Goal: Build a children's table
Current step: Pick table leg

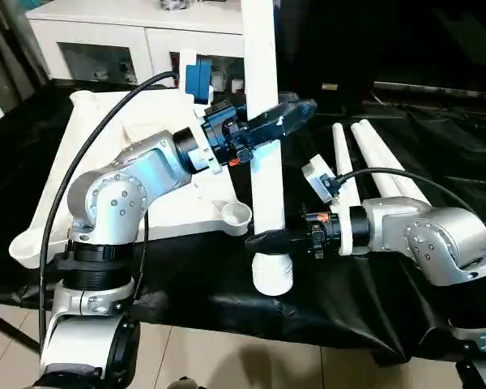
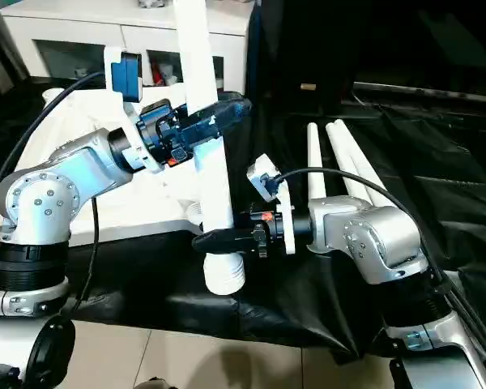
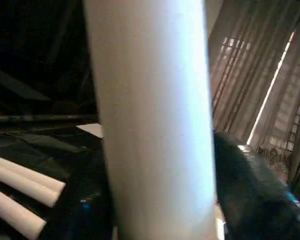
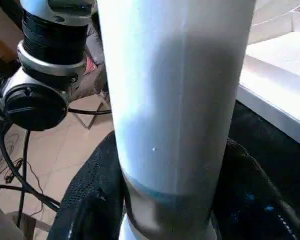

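Note:
A long white leg (image 1: 263,73) stands upright over the black cloth, its ribbed lower end (image 1: 273,277) close to the table's front edge. My left gripper (image 1: 298,112) is shut on the leg's middle. Lower down, my right gripper (image 1: 257,240) is shut on the same leg just above the ribbed end. The white tabletop (image 1: 89,154) lies underside up to the left, and its near corner socket (image 1: 237,214) sits beside the held leg. More white legs (image 1: 377,158) lie side by side at the right. The leg (image 3: 150,120) runs between my left fingers, and the leg (image 4: 175,100) between my right ones.
A black cloth (image 1: 186,300) covers the work table, with pale floor (image 1: 227,365) below its front edge. A white glass-doored cabinet (image 1: 105,40) stands behind the tabletop. A black cable (image 1: 105,130) arcs over my left forearm.

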Controlling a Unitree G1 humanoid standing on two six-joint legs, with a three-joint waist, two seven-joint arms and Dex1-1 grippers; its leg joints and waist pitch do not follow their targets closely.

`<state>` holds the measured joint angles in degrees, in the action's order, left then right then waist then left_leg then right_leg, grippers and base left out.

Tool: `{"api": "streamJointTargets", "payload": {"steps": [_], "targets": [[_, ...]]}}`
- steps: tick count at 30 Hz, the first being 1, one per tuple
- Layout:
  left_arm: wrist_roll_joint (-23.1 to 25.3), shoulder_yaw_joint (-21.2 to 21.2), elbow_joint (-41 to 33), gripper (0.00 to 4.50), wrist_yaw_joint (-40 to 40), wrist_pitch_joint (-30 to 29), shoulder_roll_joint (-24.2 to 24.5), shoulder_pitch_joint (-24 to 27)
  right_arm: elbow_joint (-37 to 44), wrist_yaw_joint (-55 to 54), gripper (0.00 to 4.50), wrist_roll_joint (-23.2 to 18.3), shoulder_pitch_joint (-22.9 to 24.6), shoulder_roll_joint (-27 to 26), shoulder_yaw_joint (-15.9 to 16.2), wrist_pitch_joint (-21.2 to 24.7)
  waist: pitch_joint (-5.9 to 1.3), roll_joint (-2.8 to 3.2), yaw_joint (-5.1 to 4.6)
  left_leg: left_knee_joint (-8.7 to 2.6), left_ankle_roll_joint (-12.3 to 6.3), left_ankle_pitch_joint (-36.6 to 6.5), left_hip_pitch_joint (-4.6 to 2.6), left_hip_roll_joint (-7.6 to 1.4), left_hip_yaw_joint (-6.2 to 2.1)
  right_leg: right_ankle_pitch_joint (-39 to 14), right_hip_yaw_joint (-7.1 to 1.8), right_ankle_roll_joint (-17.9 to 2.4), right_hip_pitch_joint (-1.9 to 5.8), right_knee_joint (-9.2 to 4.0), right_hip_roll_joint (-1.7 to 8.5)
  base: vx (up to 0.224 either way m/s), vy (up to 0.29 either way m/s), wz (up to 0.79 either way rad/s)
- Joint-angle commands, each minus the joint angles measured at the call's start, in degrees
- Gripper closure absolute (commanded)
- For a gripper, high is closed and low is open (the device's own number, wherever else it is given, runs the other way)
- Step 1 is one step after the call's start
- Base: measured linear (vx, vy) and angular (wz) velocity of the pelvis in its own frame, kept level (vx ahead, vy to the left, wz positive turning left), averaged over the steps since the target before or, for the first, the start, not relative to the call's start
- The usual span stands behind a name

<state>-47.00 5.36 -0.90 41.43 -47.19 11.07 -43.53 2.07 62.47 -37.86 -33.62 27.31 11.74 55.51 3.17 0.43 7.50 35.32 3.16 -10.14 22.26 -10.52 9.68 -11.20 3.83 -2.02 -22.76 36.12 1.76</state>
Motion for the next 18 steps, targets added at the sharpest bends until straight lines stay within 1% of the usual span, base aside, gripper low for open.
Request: {"api": "streamJointTargets", "payload": {"steps": [1, 2, 5, 6, 7, 8, 13, 14, 15, 16, 17, 18], "targets": [[-0.4, -0.7, -0.7, 2.12, -0.4, -0.8, -0.3, -0.4, 0.8, -0.1, 2.61, 0.1, -0.7, 0.5, -0.3, -0.5, -4.3, -0.34, 0.06, -3.24, -0.94, -4.9, -0.91, -2.58, -1.01, -11.7, -3.22, -6.7, 3.32, -4.71, 5.83, 0.0, 0.0, 0.0], [-0.3, -0.6, -0.6, 2.12, -0.7, -0.7, -0.4, -0.4, 0.9, 0.0, 2.61, 0.1, -0.7, 0.5, -0.2, -0.5, -4.33, -0.32, 0.13, -3.22, -0.91, -4.9, -0.94, -2.6, -1.0, -11.5, -3.22, -6.7, 3.29, -4.72, 5.85, 0.0, 0.0, 0.0], [0.9, -0.7, -0.1, 2.35, -1.5, 0.3, -0.4, -0.9, 0.9, 0.1, 2.61, 0.4, -0.7, 0.6, -0.1, -0.8, -4.36, -0.32, 0.25, -3.19, -0.98, -4.8, -0.95, -2.62, -1.0, -11.3, -3.24, -6.8, 3.27, -4.68, 5.87, 0.0, 0.0, 0.0], [1.2, -0.8, -0.1, 2.51, -1.6, 0.5, -0.2, -1.0, 0.9, 0.1, 2.61, 0.4, -0.7, 0.6, -0.1, -0.8, -4.36, -0.37, 0.38, -3.19, -1.0, -4.6, -0.93, -2.6, -0.98, -11.1, -3.26, -6.7, 3.25, -4.64, 5.8, 0.0, 0.0, 0.0], [1.6, -0.8, 0.2, 2.51, -1.9, 0.8, -0.2, -1.3, 0.9, 0.2, 2.61, 0.6, -0.8, 0.6, 0.0, -1.0, -4.38, -0.37, 0.45, -3.19, -1.03, -4.5, -0.94, -2.59, -0.98, -11.0, -3.26, -6.7, 3.27, -4.67, 5.84, 0.0, 0.0, 0.0], [1.9, -0.5, 0.7, 2.62, -2.3, 1.1, -0.2, -1.8, 0.8, 0.3, 2.61, 1.0, -0.9, 0.7, 0.2, -1.7, -4.37, -0.56, 0.49, -3.2, -1.0, -4.4, -0.91, -2.62, -0.97, -10.9, -3.24, -6.6, 3.23, -4.59, 5.82, 0.0, 0.0, 0.0], [2.4, -0.3, 1.3, 2.7, -3.0, 1.8, -0.3, -2.3, 0.7, 0.3, 2.61, 2.0, -0.9, 0.4, 0.2, -3.8, -4.39, -0.56, 0.56, -3.13, -1.05, -4.3, -0.85, -2.49, -0.9, -11.3, -3.28, -6.3, 3.3, -4.67, 5.89, 0.0, 0.0, 0.0], [2.6, -0.2, 1.6, 2.71, -3.1, 2.2, -0.4, -2.5, 0.1, -0.2, 2.26, 1.9, -1.1, -0.1, -0.3, -3.8, -4.41, -0.61, 0.54, -3.14, -1.33, -4.0, -0.82, -2.5, -0.92, -10.9, -3.25, -6.3, 3.28, -4.59, 5.85, 0.0, 0.0, 0.0], [2.7, -0.2, 1.8, 2.72, -3.3, 2.5, -0.5, -2.7, -0.2, -0.3, 2.05, 1.8, -1.3, -0.2, -0.4, -3.8, -4.39, -0.61, 0.51, -3.13, -1.36, -4.1, -0.83, -2.48, -0.92, -11.0, -3.24, -6.3, 3.24, -4.63, 5.83, 0.0, 0.0, 0.0], [2.7, -0.2, 1.8, 2.72, -3.3, 2.5, -0.5, -2.7, -0.2, -0.3, 1.91, 1.8, -1.3, -0.2, -0.4, -3.8, -4.37, -0.62, 0.54, -3.14, -1.37, -4.1, -0.78, -2.48, -0.9, -11.2, -3.25, -6.3, 3.33, -4.66, 5.9, 0.0, 0.0, 0.0], [2.9, -0.2, 2.0, 2.73, -3.3, 2.7, -0.5, -2.8, -0.4, -0.3, 1.89, 1.8, -1.4, -0.3, -0.5, -3.8, -4.32, -0.6, 0.48, -3.16, -1.35, -4.3, -0.81, -2.49, -0.91, -11.5, -3.23, -6.2, 3.24, -4.73, 5.82, 0.0, 0.0, 0.0], [3.0, -0.3, 2.1, 2.73, -3.2, 2.9, -0.6, -2.9, -0.5, -0.1, 1.82, 1.8, -1.5, -0.3, -0.5, -3.7, -4.34, -0.6, 0.49, -3.15, -1.35, -4.4, -0.8, -2.46, -0.9, -11.8, -3.23, -6.0, 3.32, -4.76, 5.89, 0.0, 0.0, 0.0]]}}
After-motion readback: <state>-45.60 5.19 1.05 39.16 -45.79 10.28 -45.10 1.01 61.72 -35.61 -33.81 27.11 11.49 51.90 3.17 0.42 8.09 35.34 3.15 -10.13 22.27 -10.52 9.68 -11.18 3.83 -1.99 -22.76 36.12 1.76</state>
